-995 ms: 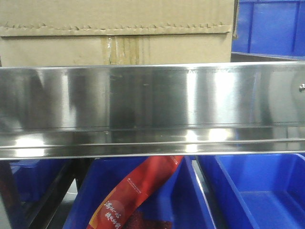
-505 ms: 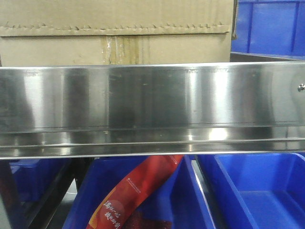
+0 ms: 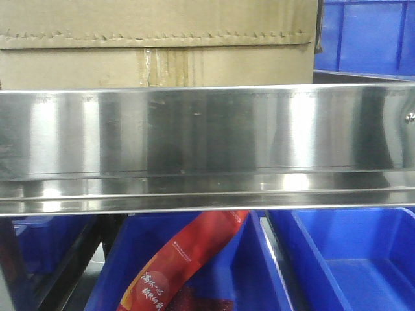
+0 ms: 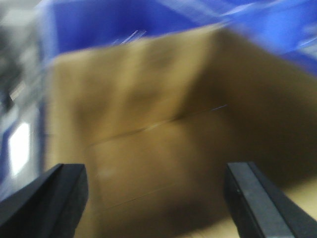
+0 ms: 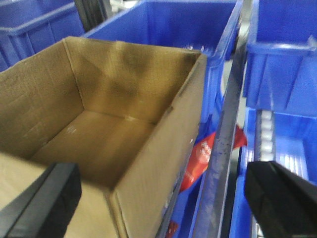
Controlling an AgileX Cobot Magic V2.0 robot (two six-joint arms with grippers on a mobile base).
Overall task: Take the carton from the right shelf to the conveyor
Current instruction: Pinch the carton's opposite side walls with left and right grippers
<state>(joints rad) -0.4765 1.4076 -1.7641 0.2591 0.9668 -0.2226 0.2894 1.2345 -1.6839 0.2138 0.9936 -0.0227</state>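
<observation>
Reaching stage, seemingly: left fingers and right fingers hung spread over the carton; pinching its walls looked next.

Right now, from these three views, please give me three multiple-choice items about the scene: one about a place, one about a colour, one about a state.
1. In the front view, where is the carton?
A. On the floor
B. On the shelf, behind its steel front
C. On a grey belt

2. What colour is the packet lying in the bin below the shelf?
A. Green
B. White
C. Red

3. In the right wrist view, the carton is:
A. Open at the top, bare inside
B. Taped shut
C. Full of packets

Answers:
1 B, the brown box rises above and behind the shiny steel front.
2 C, its wrapper is red with pale print.
3 A, the inner walls and floor show with nothing on them.
</observation>
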